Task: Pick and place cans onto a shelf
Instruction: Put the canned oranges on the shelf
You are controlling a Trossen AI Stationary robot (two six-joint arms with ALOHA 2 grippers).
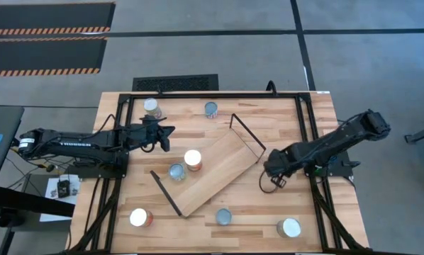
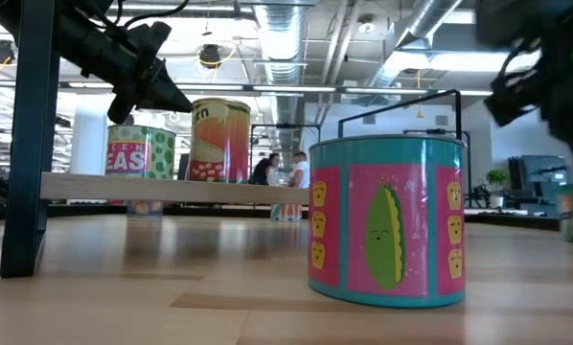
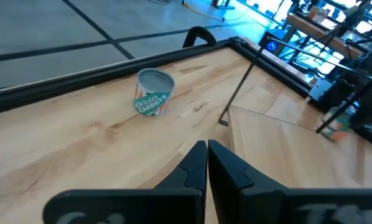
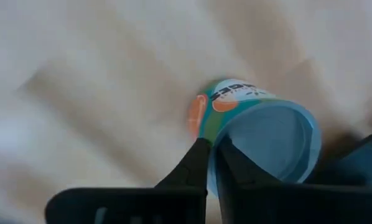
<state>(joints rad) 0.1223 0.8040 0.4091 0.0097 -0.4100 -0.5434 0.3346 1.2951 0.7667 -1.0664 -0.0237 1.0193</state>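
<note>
The shelf (image 1: 215,170) lies slantwise mid-table, with wire brackets at both short ends. Two cans stand on it, a white-topped one (image 1: 193,157) and a blue-grey one (image 1: 177,171); in the low view they are the corn can (image 2: 219,141) and the peas can (image 2: 140,151). My left gripper (image 1: 167,131) is shut and empty, raised near the shelf's far left side; a carrots can (image 3: 153,93) stands beyond it. My right gripper (image 4: 211,165) is shut by the shelf's right end. A teal and orange can (image 4: 260,124) lies tilted at its fingertips. My right gripper's shut fingertips (image 4: 198,155) stand at the rim (image 4: 220,146) of the tilted teal can, coming from above. I cannot tell whether they touch it. The can's flat end faces the wrist camera.
Loose cans stand on the table at the far side (image 1: 152,106) (image 1: 210,109) and the near side (image 1: 140,217) (image 1: 224,216) (image 1: 288,227). The pink and teal corn can (image 2: 387,220) is close to the low camera. A black frame (image 1: 304,99) borders the tabletop.
</note>
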